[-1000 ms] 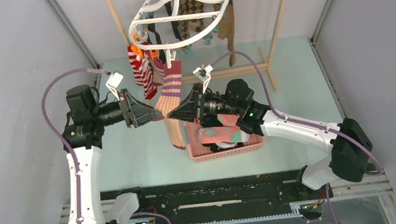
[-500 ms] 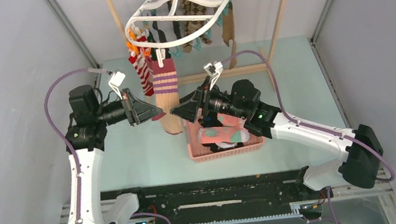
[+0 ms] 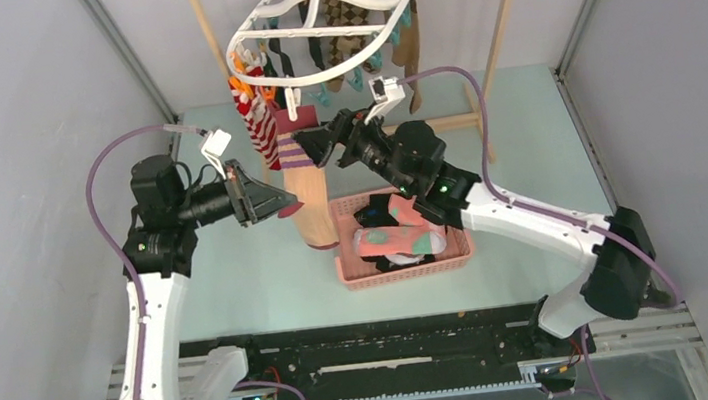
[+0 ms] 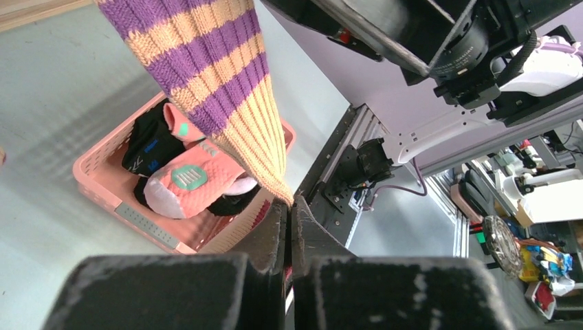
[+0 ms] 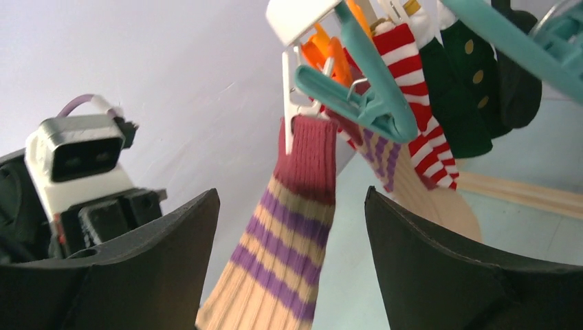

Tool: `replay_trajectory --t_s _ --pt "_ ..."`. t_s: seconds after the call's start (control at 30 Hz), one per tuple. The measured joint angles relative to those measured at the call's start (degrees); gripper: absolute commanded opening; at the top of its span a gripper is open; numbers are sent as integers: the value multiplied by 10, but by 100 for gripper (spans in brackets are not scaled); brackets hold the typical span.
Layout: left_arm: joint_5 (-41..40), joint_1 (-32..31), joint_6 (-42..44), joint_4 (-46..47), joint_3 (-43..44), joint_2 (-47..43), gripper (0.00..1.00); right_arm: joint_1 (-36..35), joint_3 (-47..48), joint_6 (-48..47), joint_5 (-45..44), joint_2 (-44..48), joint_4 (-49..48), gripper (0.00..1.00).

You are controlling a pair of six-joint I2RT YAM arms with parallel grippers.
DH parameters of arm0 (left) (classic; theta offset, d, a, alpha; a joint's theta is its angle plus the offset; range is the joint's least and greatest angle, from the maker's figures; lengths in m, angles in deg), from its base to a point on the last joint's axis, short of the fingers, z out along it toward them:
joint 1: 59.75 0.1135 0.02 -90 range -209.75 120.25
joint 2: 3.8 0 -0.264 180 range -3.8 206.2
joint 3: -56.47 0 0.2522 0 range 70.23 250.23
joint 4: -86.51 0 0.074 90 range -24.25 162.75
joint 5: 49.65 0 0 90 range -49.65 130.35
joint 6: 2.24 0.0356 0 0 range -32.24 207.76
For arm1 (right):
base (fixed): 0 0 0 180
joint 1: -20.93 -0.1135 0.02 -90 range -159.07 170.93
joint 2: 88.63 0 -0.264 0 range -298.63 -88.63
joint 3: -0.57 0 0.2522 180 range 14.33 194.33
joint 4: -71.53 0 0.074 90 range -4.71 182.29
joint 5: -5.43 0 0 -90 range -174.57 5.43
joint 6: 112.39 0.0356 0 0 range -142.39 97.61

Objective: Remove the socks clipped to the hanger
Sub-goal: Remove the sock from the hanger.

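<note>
On black sock (image 4: pixel 144 141), illegible blue lettering (image 4: pixel 144 163)

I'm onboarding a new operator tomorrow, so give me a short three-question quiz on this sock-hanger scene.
1. True or false: the purple-striped sock hangs clipped to the hanger.
2. The left tool is: A) open beside the sock, B) shut on the sock's lower edge, C) shut on nothing.
3. Fill in: the right tool stands ___, with the sock's upper part between its fingers.

Key: 1 true; 2 B; 3 open.
</note>
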Motion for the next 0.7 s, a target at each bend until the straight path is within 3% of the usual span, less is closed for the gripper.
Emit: replay_trajectory --t_s 0.2,0.7 --pt "-8 -3 -1 5 0 -1 0 8 62 3 -10 -65 -3 80" --pt "-11 -3 0 2 0 -8 0 43 153 61 32 -140 -36 57"
